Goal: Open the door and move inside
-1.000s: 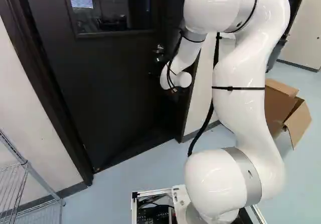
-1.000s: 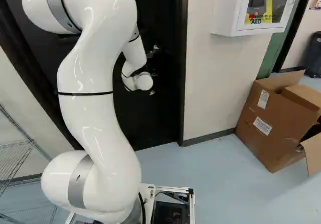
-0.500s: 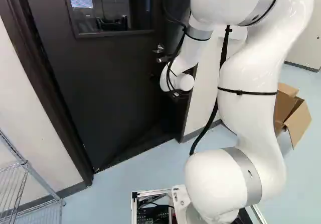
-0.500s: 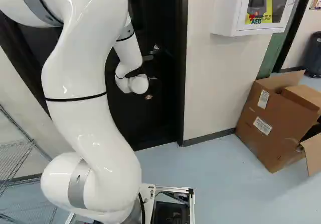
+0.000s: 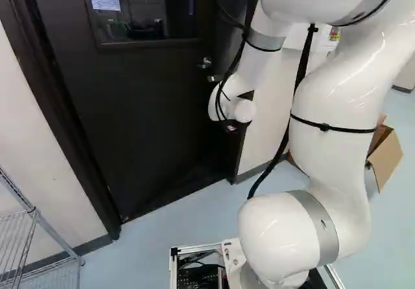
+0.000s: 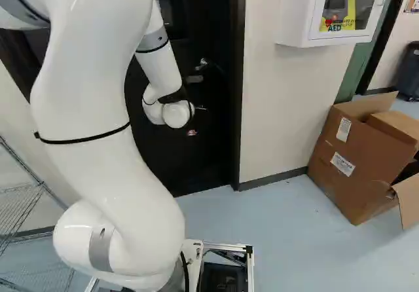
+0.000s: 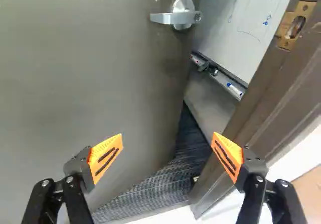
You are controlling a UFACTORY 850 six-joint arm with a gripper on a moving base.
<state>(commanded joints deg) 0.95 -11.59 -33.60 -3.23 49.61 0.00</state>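
In the left base view my gripper (image 5: 231, 127) is mostly hidden behind the white wrist, against the door's latch side. The dark door (image 5: 142, 114) has a window at its top and a metal lever handle (image 5: 214, 78). The wrist view shows the gripper (image 7: 167, 146) open, its orange-padded fingers wide apart with nothing between them. Ahead of it, the door (image 7: 90, 73) stands ajar, its lever (image 7: 173, 18) beyond the fingers. A gap separates the door's edge from the brown frame (image 7: 256, 103), which carries a brass strike plate (image 7: 295, 25).
Through the gap show a whiteboard (image 7: 246, 25), its marker tray (image 7: 220, 76) and dark carpet (image 7: 155, 189). A wire shelf (image 5: 39, 218) stands left of the doorway. Right of it are a wall cabinet (image 6: 298, 17) and an opened cardboard box (image 6: 350, 161).
The arm has folded back toward the base, its wrist drawing away from the door. More of the lever shows. Base and door look unmoved.
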